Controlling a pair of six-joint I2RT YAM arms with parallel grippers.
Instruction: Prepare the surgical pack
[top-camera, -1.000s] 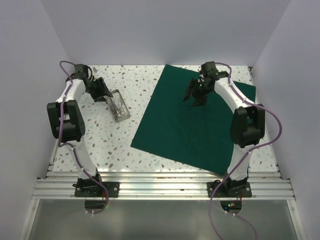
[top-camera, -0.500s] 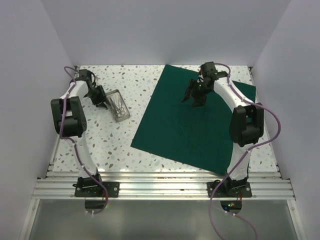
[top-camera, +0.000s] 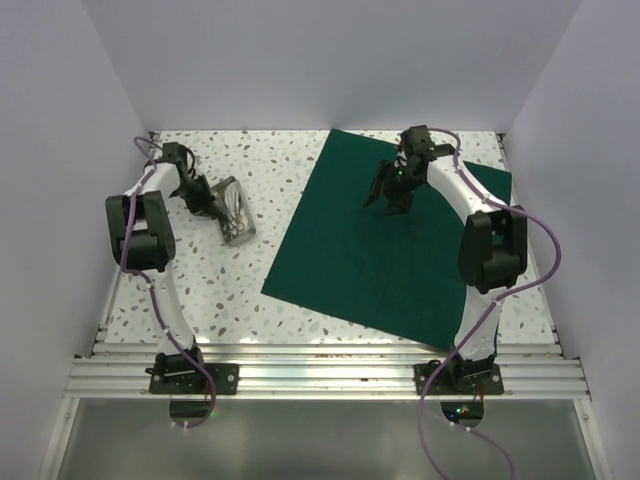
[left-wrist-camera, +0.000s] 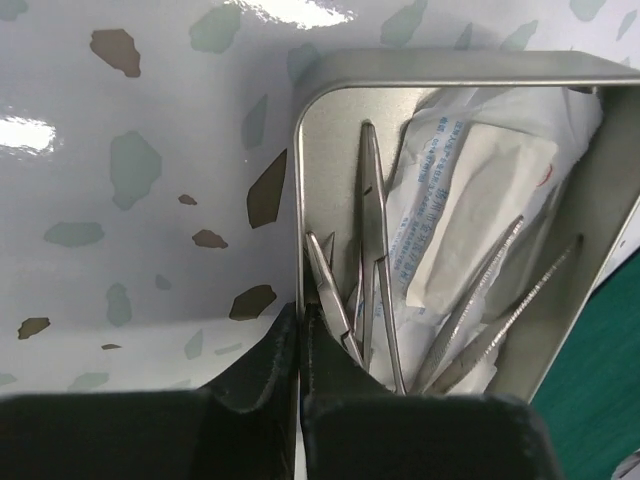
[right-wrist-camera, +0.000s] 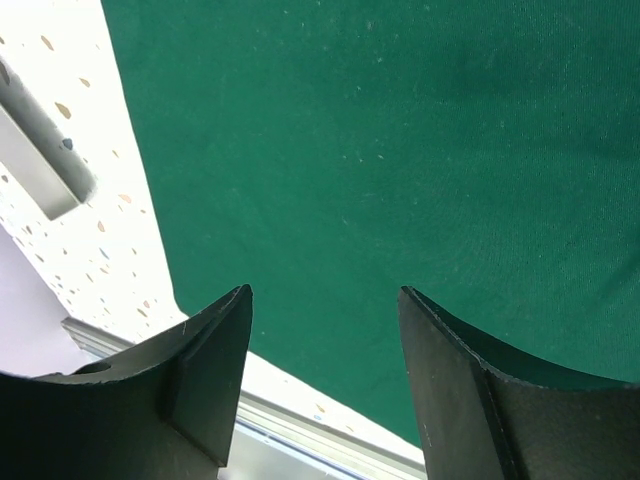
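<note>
We've got left fingers (left-wrist-camera: 255, 365) clamped on the tray (left-wrist-camera: 450, 65) wall, right fingers (right-wrist-camera: 210, 340) spread wide over the green cloth (top-camera: 380, 250) lying flat on the right half of the worktop (top-camera: 260, 160), & w/ the tray now skewed & tipped vs 0.5 s ago, tools (left-wrist-camera: 370, 250) & packet (left-wrist-camera: 470, 210) could spill if that thin-wall grip slips.

The surgical pack (top-camera: 385, 245) — a dark green cloth drape — lies spread flat as one large square sheet, skewed, on the table's right half.
</note>
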